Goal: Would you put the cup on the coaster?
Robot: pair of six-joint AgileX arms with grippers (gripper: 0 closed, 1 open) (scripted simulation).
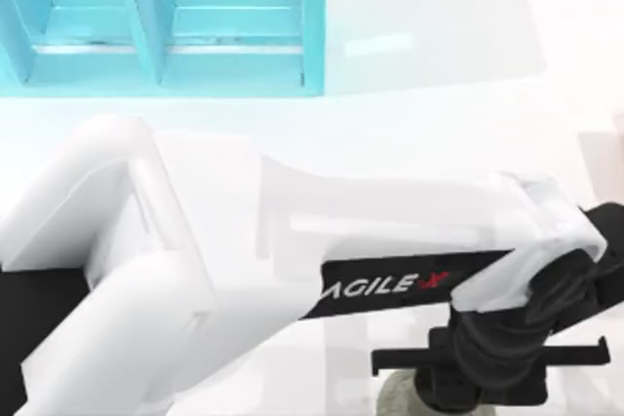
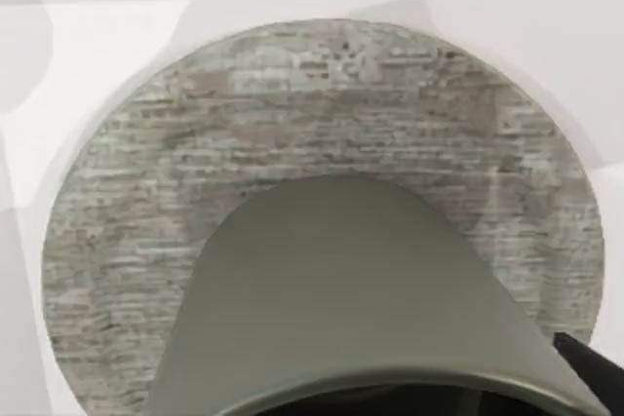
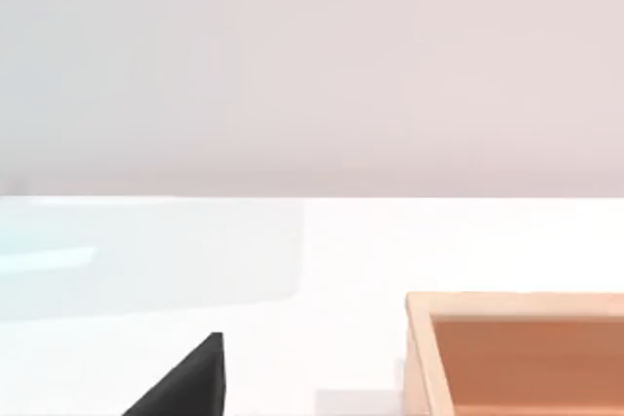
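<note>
Top view: the left arm reaches across the white table, hiding most of the coaster at the lower edge; a turquoise shelf unit stands at upper left. Left wrist view: the cup, cut off below, sits over the coaster; a dark fingertip lies beside its rim, but whether the left gripper pinches it cannot be told. Right wrist view: a dark fingertip; a wooden tray nearby.
</note>
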